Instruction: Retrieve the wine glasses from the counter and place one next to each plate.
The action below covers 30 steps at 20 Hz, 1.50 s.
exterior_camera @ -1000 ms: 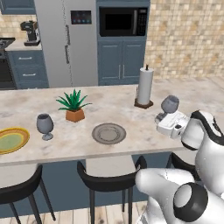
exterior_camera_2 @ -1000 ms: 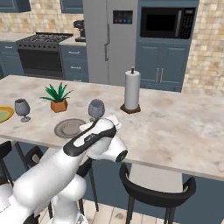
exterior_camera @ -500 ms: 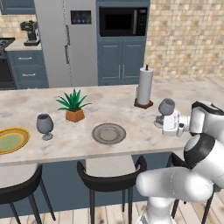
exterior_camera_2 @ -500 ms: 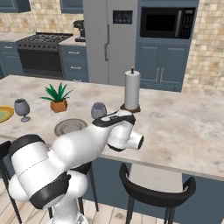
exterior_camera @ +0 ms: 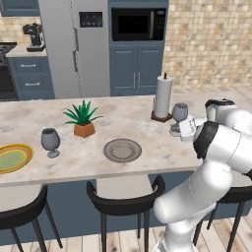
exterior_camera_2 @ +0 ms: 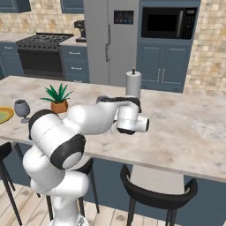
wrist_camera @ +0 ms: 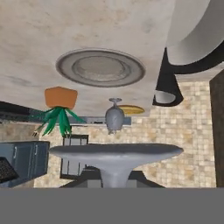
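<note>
My gripper (exterior_camera: 183, 129) is shut on the stem of a smoky grey wine glass (exterior_camera: 179, 112), held upright low over the island top beside the paper towel roll (exterior_camera: 163, 96). In the hand view, which is rolled upside down, the held glass's round foot (wrist_camera: 116, 152) spreads in front of the hand. The grey plate (exterior_camera: 122, 149) lies left of it near the front edge. The other wine glass (exterior_camera: 50, 141) stands next to the yellow-rimmed plate (exterior_camera: 13, 157) at the far left. The counter (exterior_camera: 23, 50) with blue drawers is at the back left.
A potted plant (exterior_camera: 82, 120) stands between the two plates, further back. Black stools (exterior_camera: 123, 203) line the island's near side. A fridge (exterior_camera: 81, 47) and a built-in microwave (exterior_camera: 137, 23) fill the back wall. A stove (exterior_camera_2: 44, 55) is at the back left.
The hand has carried the held glass leftward along the island, closer to the paper towel roll, and the elbow has swung round. The plates and the other glass have stayed put.
</note>
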{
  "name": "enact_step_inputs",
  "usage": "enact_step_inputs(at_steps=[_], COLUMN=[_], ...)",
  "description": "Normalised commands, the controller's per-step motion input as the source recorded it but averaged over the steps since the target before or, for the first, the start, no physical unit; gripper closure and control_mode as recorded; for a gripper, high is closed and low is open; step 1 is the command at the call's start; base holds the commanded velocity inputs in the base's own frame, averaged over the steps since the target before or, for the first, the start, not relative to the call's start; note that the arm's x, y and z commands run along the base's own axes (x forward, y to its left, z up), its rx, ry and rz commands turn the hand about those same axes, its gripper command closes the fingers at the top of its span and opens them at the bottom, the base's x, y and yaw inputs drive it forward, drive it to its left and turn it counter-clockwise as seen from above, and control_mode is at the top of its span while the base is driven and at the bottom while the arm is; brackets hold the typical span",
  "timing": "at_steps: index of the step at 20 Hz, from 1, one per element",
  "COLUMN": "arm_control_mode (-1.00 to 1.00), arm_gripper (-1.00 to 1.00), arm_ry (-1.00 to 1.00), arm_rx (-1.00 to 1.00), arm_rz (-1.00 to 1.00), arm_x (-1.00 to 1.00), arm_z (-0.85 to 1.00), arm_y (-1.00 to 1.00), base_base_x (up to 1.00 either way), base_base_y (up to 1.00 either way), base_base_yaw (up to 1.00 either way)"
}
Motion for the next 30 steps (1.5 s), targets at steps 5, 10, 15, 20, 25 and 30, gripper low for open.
enact_step_inputs(at_steps=[5,10,15,20,25,30], arm_control_mode=[-1.0,-1.0,-1.0,-1.0,-1.0,-1.0], arm_gripper=[1.0,1.0,1.0,1.0,1.0,1.0], arm_ry=[0.05,0.04,0.07,0.11,0.05,-0.01], arm_rx=[-0.04,-0.16,-0.05,0.0,0.0,-0.05], arm_rz=[0.0,0.0,0.0,0.0,0.0,0.0], arm_x=[0.26,0.11,0.16,0.0,0.0,0.0], arm_z=[-0.05,-0.01,-0.07,-0.14,-0.2,-0.28], arm_y=[0.39,0.46,0.32,0.0,0.0,0.0], base_base_x=[0.0,0.0,0.0,0.0,0.0,0.0], base_base_y=[0.0,0.0,0.0,0.0,0.0,0.0], base_base_yaw=[0.0,0.0,0.0,0.0,0.0,0.0])
